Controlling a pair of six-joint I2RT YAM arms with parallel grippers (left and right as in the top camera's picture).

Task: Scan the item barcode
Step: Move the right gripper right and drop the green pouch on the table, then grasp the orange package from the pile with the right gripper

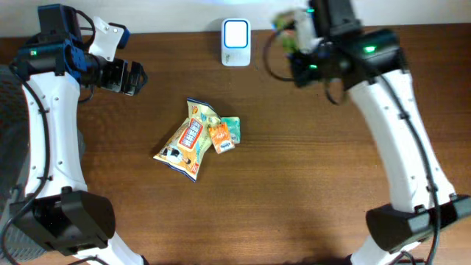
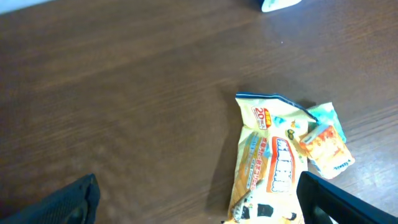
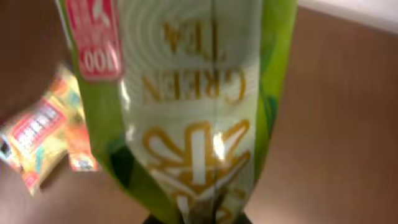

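My right gripper (image 3: 198,219) is shut on the bottom of a green and white green tea packet (image 3: 186,106) that fills the right wrist view. In the overhead view that packet (image 1: 291,33) is blurred, held up just right of the white barcode scanner (image 1: 236,43) at the table's far edge. An orange and yellow snack bag (image 1: 188,140) lies mid-table with a small orange sachet (image 1: 221,137) against its right side. My left gripper (image 1: 131,76) hangs open at the far left, well away from them; both lie ahead of its dark fingertips (image 2: 336,202) in the left wrist view.
The brown wooden table (image 1: 316,191) runs under everything. A teal sachet (image 1: 232,129) lies beside the orange one. The two arm bases stand at the near corners, left (image 1: 66,221) and right (image 1: 405,224).
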